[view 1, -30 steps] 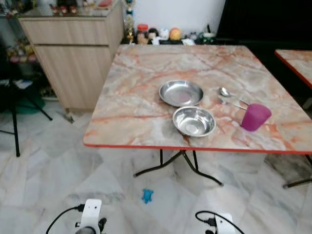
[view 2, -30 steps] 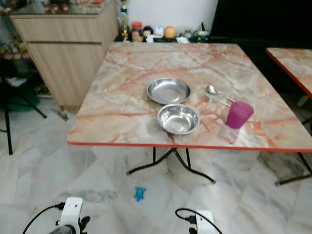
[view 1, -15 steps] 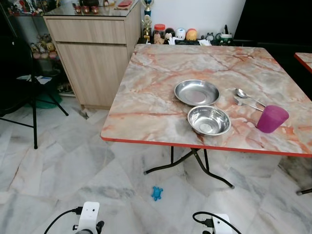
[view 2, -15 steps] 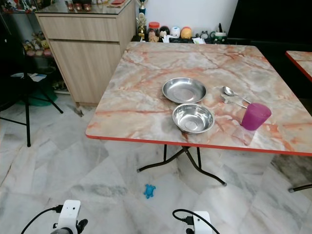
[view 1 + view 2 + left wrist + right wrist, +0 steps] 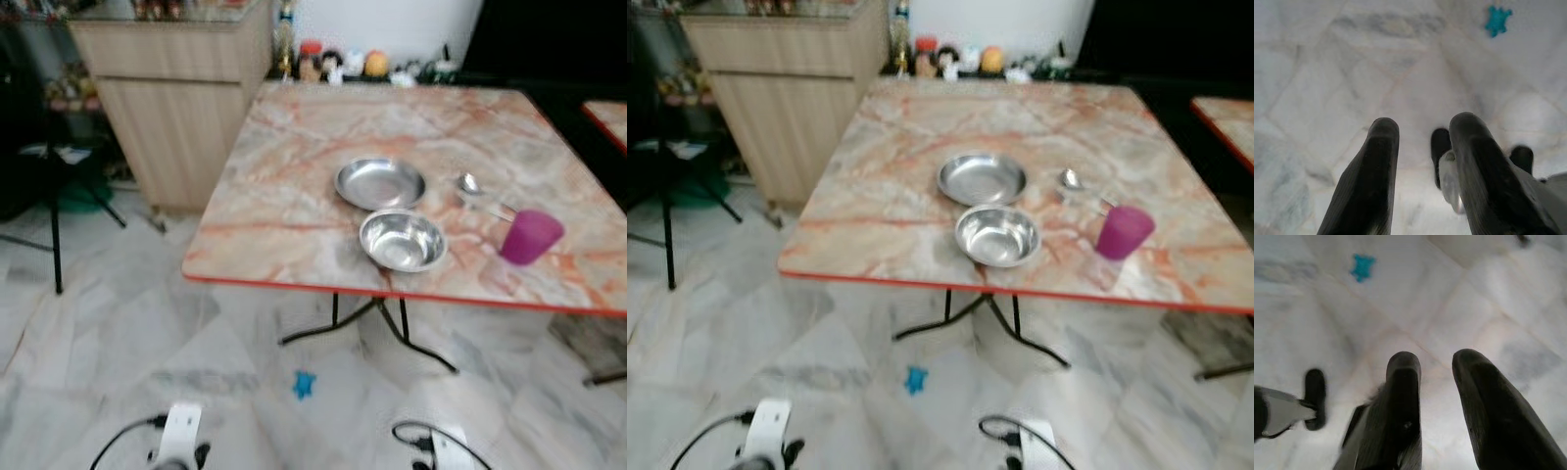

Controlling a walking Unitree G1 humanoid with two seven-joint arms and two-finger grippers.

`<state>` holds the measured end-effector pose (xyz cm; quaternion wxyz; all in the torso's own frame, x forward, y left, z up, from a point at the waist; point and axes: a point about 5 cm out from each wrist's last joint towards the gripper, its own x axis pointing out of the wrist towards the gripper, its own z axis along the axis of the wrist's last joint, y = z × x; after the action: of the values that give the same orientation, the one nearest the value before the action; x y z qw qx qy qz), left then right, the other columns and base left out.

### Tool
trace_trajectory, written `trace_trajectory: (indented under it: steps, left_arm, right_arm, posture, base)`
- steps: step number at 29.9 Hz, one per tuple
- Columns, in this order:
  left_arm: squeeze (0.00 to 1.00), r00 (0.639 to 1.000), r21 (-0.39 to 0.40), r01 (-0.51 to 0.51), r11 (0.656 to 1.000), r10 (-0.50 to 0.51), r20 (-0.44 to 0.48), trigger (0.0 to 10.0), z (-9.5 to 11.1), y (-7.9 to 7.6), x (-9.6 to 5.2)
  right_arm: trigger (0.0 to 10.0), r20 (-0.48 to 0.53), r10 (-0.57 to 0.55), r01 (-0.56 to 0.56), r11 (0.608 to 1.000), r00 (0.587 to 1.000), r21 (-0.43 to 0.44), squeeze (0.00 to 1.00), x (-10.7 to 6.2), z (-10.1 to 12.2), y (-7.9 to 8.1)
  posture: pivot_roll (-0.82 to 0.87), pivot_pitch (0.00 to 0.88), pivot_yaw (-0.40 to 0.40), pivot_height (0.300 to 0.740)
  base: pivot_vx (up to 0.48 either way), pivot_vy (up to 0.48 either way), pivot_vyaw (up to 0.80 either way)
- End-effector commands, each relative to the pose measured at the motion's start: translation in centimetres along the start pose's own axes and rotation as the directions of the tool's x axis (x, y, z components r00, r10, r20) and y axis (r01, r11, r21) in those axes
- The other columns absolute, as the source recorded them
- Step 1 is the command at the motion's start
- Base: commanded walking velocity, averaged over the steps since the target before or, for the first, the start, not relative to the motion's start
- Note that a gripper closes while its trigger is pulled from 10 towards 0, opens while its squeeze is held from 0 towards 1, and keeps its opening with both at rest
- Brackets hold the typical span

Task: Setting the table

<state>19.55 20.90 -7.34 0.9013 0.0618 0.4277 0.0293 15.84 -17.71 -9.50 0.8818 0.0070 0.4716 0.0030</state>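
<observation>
Marble counter [image 5: 294, 186] had slid leftward in my blurred head views since half a second before: camera motion, so I was walking, no setting begun. Plate [image 5: 380, 183], bowl [image 5: 403, 241] and purple cup [image 5: 530, 236] sat centre-right. Left pincer [image 5: 1422, 147] and right pincer [image 5: 1437, 377] hung parted, empty, over the floor.

Both eye views soft with motion blur. Small items along far edge of table [image 5: 294, 211] too blurred to identify. Spoon [image 5: 470, 184] beside purple cup [image 5: 530, 237]: bowl end readable, handle smeared into marble pattern. Second table [image 5: 1222, 106] cut by picture's right edge. Cabinet [image 5: 176, 98] top cut by upper edge. Black stand [image 5: 54, 211] cut at upper left. Blue object on floor [image 5: 304, 384] looks like a small toy turtle. Arm parts at lower edge of eye views cut off, blurred.
</observation>
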Motion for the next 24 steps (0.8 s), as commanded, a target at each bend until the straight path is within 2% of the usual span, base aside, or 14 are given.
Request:
trace_trajectory:
  steps: [1,15,18,19,22,23,24]
  left_arm:
    - [0.0,1.0,-0.002,-0.006,1.0,0.006,0.0,10.0,-0.1,0.0,0.0]
    - [0.0,0.999,-0.006,-0.007,1.0,0.007,0.033,10.0,0.4,0.1,0.0]
    - [0.0,0.993,0.019,-0.012,1.0,0.01,0.118,10.0,1.6,0.4,0.0]
    - [0.0,0.983,0.032,-0.019,0.999,0.013,0.184,10.0,2.6,0.6,0.0]
    - [0.0,0.977,0.03,-0.025,0.999,0.018,0.214,10.0,3.1,0.7,0.0]
    - [0.0,0.954,0.013,-0.022,1.0,0.017,0.3,10.0,4.2,1.2,-0.3]
    - [0.0,0.948,0.01,-0.019,1.0,0.015,0.319,10.0,4.4,1.3,-0.3]
  right_arm:
    - [10.0,-0.006,-0.007,0.007,1.0,1.0,-0.012,0.0,-0.1,-0.2,-0.4]
    - [10.0,-0.006,-0.004,0.004,1.0,1.0,-0.012,0.0,-0.1,-0.1,-0.3]
    - [10.0,-0.008,-0.002,0.002,1.0,1.0,-0.015,0.0,-0.1,-0.2,-0.3]
    - [10.0,-0.008,0.0,0.0,1.0,1.0,-0.016,0.0,-0.1,-0.2,-0.3]
    - [10.0,-0.008,0.0,0.0,1.0,1.0,-0.016,0.0,-0.1,-0.2,-0.3]
    - [10.0,-0.011,0.0,-0.001,1.0,1.0,-0.018,0.0,-0.1,-0.3,-0.3]
    - [10.0,-0.011,0.0,0.0,1.0,1.0,-0.018,0.0,-0.1,-0.3,-0.3]
  posture:
    - [0.11,0.0,-0.043,0.74]
    - [0.11,0.0,-0.04,0.74]
    - [0.11,0.0,-0.036,0.74]
    - [0.11,0.0,-0.036,0.74]
    - [0.11,0.0,-0.035,0.74]
    - [0.11,0.0,-0.032,0.74]
    - [0.11,0.0,-0.032,0.74]
  base:
    - [0.0,0.0,0.0]
    - [0.0,0.0,0.0]
    - [0.0,0.0,0.0]
    - [0.0,0.0,0.0]
    - [0.0,0.0,0.0]
    - [0.0,0.0,0.0]
    - [0.0,0.0,0.0]
